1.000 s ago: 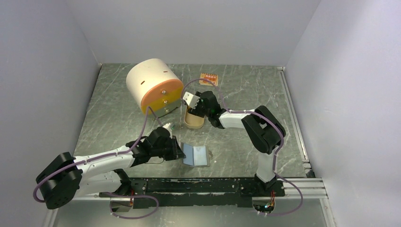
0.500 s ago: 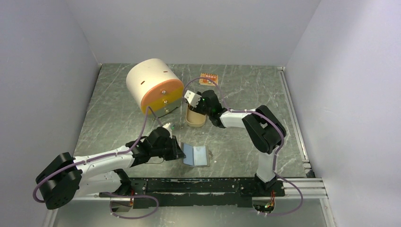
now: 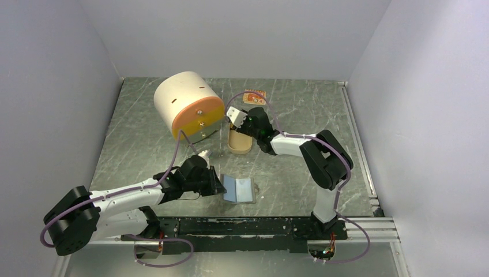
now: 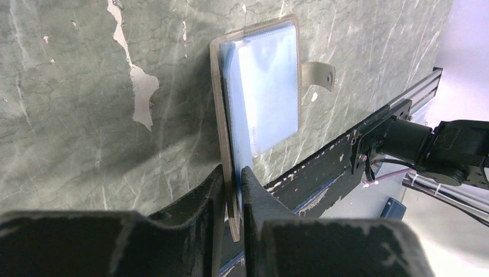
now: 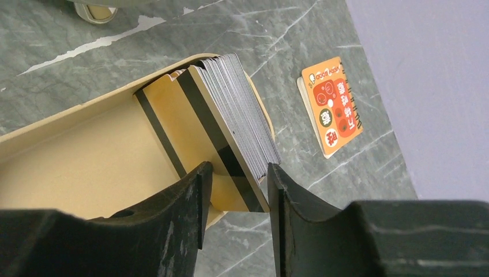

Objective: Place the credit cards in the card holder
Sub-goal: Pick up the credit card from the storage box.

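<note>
The card holder (image 3: 240,189) lies open near the front edge, a pale blue card (image 4: 268,86) in its clear pocket. My left gripper (image 4: 232,173) is shut on the holder's left cover, which stands on edge between the fingers; it shows again from above (image 3: 219,184). A stack of credit cards (image 5: 236,109), fronted by a gold one with a black stripe, stands upright in the tan oval tin (image 5: 86,161). My right gripper (image 5: 237,167) straddles the end of that stack. Its right finger touches the stack and a gap is left at the left finger. From above it (image 3: 241,131) hangs over the tin (image 3: 238,144).
An orange printed card (image 5: 333,105) lies flat on the table behind the tin (image 3: 254,96). A big cream cylinder with an orange face (image 3: 187,104) lies on its side at the back left, close to the tin. The holder's strap with a snap (image 4: 318,75) sticks out sideways.
My right gripper has shifted toward the back of the tin and its jaws have narrowed around the card stack. The left gripper and the card holder have not moved.
</note>
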Controlling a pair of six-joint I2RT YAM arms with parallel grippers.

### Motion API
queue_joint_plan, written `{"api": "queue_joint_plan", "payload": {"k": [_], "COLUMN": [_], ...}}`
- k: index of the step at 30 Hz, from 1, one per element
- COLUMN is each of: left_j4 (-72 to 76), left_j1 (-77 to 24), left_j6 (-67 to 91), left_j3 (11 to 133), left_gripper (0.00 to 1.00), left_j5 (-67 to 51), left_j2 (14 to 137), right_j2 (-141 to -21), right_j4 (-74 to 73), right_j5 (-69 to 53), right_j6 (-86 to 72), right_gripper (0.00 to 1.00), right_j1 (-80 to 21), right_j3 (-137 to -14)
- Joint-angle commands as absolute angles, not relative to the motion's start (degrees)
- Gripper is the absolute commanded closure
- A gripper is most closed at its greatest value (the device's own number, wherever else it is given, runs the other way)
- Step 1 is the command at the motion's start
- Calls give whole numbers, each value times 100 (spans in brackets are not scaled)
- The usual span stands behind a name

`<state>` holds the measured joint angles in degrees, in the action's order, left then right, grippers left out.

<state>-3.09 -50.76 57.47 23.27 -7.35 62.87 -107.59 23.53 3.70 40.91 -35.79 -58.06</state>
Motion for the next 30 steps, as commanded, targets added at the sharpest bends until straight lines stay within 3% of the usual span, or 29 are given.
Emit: {"api": "queue_joint_plan", "payload": {"k": [1, 6, 9, 20, 30], "left_j4": [-101, -90, -70, -13, -66], "left_j1": [-5040, -5042, -5041, -5044, -5002], "left_j6": [5780, 5800, 5803, 5814, 6079], "left_j3": [2249, 2226, 2218, 2218, 2100], "left_gripper": [80, 80, 80, 80, 81], "left_j5": [-883, -870, -883, -894, -600], "left_j2": [6222, 6205, 6218, 6275, 6159], "right_j2": [-10514, -10411, -10163, -9239, -7853], "right_j4": [2429, 2164, 1821, 756, 117], "right_j5": [352, 123, -287, -1247, -1054], "right_j6": [4052, 3939, 3742, 2885, -738], "right_gripper": [59, 79, 99, 100, 100], "right_j1": [-3498, -3491, -3489, -3498, -3507], "right_j3": [-5968, -5931, -5759, -5347, -4983]}}
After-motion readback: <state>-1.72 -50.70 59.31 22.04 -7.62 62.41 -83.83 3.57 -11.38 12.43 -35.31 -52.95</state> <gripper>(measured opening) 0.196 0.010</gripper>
